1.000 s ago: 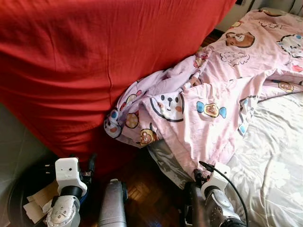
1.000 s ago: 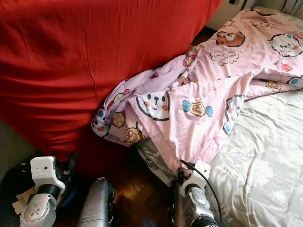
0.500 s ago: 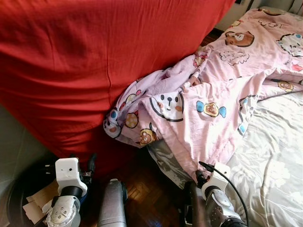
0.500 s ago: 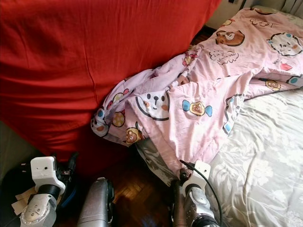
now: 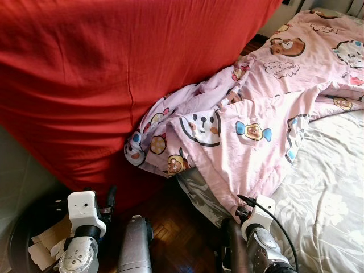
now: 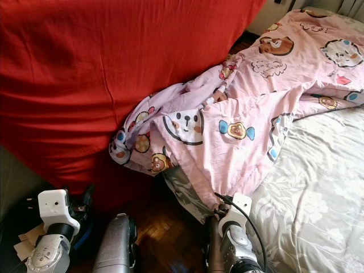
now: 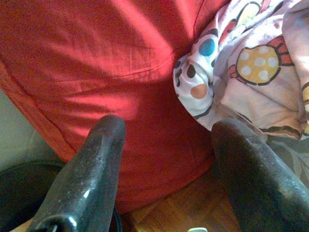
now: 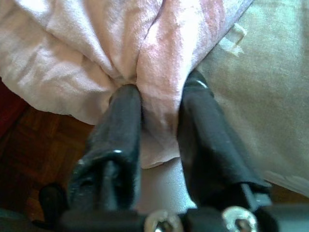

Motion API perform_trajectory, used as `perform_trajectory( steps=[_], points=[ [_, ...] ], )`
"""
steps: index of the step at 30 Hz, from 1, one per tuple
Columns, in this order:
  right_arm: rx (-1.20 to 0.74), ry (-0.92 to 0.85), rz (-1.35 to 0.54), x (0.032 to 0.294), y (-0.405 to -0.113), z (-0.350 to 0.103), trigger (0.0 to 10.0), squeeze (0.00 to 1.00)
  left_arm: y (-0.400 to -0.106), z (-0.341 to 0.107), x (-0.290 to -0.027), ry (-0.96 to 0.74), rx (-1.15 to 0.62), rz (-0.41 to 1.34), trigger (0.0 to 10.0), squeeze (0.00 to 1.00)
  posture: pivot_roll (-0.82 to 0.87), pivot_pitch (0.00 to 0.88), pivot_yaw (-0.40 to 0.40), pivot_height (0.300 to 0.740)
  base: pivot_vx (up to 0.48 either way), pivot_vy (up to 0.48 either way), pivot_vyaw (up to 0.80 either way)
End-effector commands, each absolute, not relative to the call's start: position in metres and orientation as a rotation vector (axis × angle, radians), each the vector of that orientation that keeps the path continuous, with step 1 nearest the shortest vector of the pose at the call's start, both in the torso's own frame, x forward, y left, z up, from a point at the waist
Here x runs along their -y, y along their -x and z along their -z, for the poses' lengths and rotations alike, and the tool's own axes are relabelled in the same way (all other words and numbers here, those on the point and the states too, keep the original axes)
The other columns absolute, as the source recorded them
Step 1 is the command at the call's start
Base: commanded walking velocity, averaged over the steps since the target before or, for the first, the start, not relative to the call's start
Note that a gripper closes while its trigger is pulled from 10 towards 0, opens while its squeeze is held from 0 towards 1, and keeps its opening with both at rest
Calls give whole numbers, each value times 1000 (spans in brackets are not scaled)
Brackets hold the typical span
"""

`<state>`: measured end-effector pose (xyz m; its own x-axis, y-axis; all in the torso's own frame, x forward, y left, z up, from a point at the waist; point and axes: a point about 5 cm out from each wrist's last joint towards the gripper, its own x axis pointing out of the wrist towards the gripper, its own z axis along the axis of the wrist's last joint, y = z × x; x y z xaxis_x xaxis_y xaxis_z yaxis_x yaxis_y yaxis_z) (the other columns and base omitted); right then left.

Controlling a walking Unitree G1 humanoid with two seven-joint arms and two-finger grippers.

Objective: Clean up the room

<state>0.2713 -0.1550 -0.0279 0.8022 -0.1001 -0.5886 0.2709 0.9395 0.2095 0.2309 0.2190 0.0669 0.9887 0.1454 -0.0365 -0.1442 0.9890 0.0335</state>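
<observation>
Since a second ago the pink sheet [image 5: 267, 108] has hardly changed and the whole view has shifted slightly; both arms have barely moved.

Largest is the red cover [image 5: 114, 74], draped over a big mass that takes up the left and upper part of the head views and hangs down to the wood floor [image 5: 182, 233]. To its right lies the bed [image 6: 318, 193], covered in a pale grey flowered sheet. The pink sheet, printed with cartoon bears and sweets, sprawls over the bed's upper part and spills off its near left edge, a crumpled wad of it pressing against the red cover, a lower corner hanging toward the floor.

Right gripper [image 8: 157, 123] sits low at the bed's edge, fingers [image 8: 120, 125] drawn close with a fold of the pink sheet's corner pinched between them; the grey bed sheet lies just beside.

Left gripper [image 7: 166, 159] hangs low at the left, near the foot of the red cover, fingers [image 7: 96, 164] spread apart with nothing between them. Its wrist view looks past them at the cover and the wad of pink sheet.

A dark round bin [image 5: 23, 239] with card scraps stands beside the left arm.
</observation>
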Motion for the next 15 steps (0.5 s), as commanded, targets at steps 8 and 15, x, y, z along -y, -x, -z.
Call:
perform_trajectory(
  steps=[8, 15],
  points=[
    [-598, -254, 168, 151, -273, 27, 0, 0, -225, -57, -218, -46, -78, -152, 10000, 0, 81, 245, -2, 580, 0, 0, 0],
    [-457, -240, 158, 156, -291, 6, 0, 0, -225, -57, -218, -47, -79, -157, 10000, 0, 81, 247, -3, 580, 0, 0, 0]
  ],
)
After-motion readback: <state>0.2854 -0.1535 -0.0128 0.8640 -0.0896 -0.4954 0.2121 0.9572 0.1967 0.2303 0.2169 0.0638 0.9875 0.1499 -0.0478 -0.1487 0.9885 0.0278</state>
